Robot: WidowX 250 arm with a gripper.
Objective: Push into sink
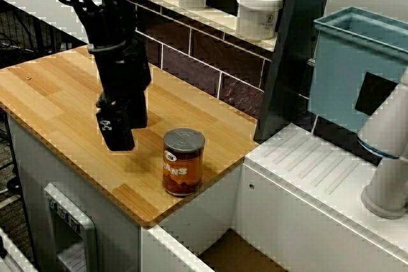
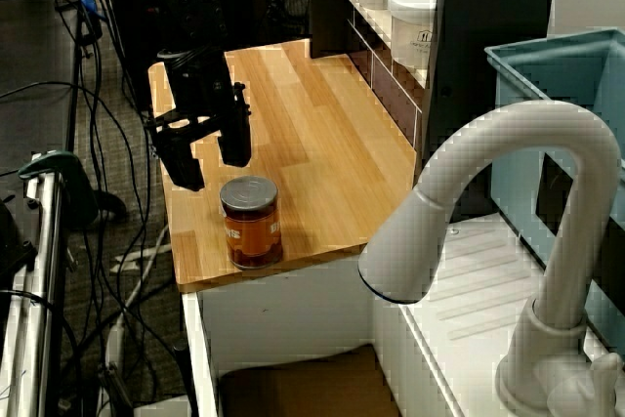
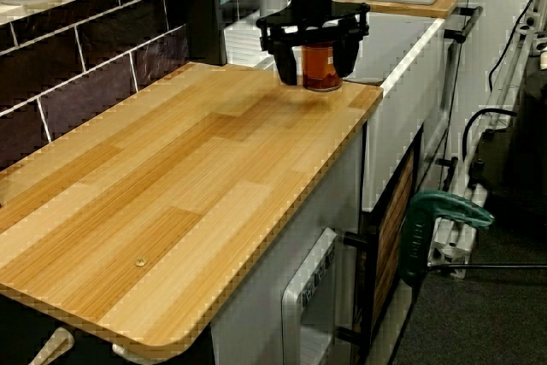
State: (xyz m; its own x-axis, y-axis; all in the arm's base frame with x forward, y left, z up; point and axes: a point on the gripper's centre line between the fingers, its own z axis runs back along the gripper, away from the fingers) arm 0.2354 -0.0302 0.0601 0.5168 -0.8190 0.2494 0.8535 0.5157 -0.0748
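Hovering open gripper (image 2: 209, 157), apparently behind can (image 2: 251, 222).

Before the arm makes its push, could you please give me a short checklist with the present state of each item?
1. Can upright on the wooden counter: ok.
2. Gripper open, behind the can on the side away from the sink: ok.
3. Gripper touching the can: no.
4. Can near the counter edge facing the sink: ok.
5. Nothing between can and sink: ok.
6. Sink floor free: cannot tell, mostly out of view.
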